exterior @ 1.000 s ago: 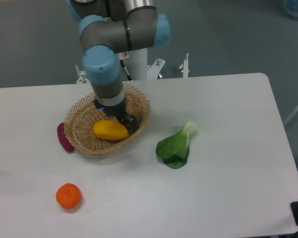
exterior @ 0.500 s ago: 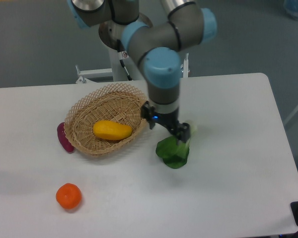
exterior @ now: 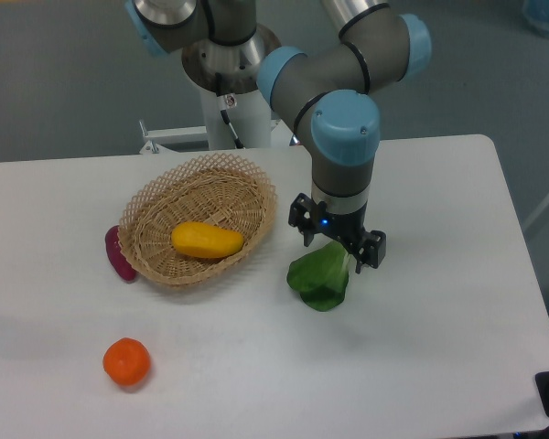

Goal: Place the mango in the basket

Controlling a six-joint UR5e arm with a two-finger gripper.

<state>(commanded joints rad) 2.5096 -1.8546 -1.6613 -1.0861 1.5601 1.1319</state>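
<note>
Sitting toward the bench's near-left corner is a tangerine (exterior: 126, 361); farther back the gripper (exterior: 338, 246) hangs empty with jaws apart over leafy greens (exterior: 318, 276). Beyond, the mango (exterior: 207, 240) lies inside the basket (exterior: 156, 208): smooth, probably slippery, best pinched across its middle.

Basket (exterior: 160, 209): woven wicker, rough, matt tan. Mango (exterior: 207, 240): smooth skin, slight sheen. Table (exterior: 439, 311): smooth matt white. Tangerine (exterior: 126, 361): finely dimpled peel. Bok choy (exterior: 318, 278): glossy green leaf. Gripper (exterior: 339, 243): matt black.
</note>
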